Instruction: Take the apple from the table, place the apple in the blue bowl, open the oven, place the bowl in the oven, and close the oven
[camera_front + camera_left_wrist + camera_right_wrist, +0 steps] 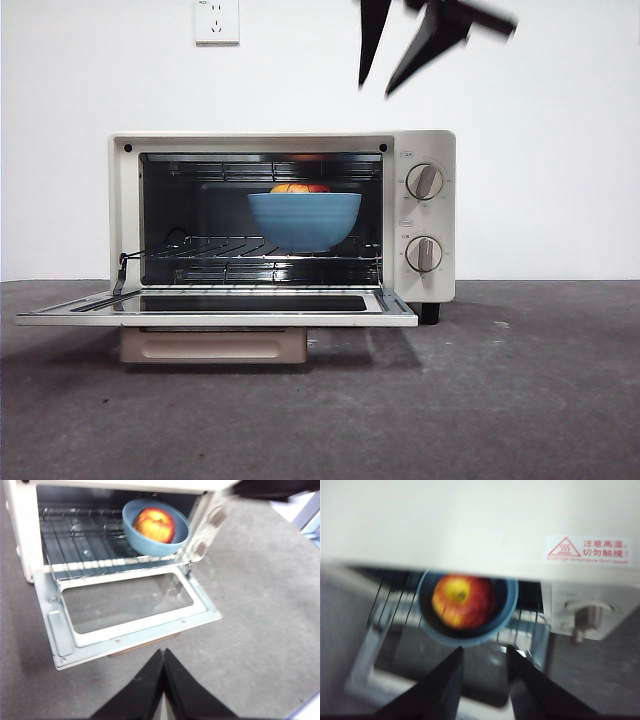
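The apple [300,187] sits dimple-up in the blue bowl [304,221], upright on the rack at centre frame inside the oven [430,285], door flat. Right gripper [398,62] hangs parted at upper right; left gripper [163,656] is closed, empty.

Looks like lab or test bench, not lived-in kitchen: bare white wall [560,180] with lone socket [217,20], rough dark grey table [500,400], single toaster oven [420,145] staged on it, black robot gripper [400,50] overhead
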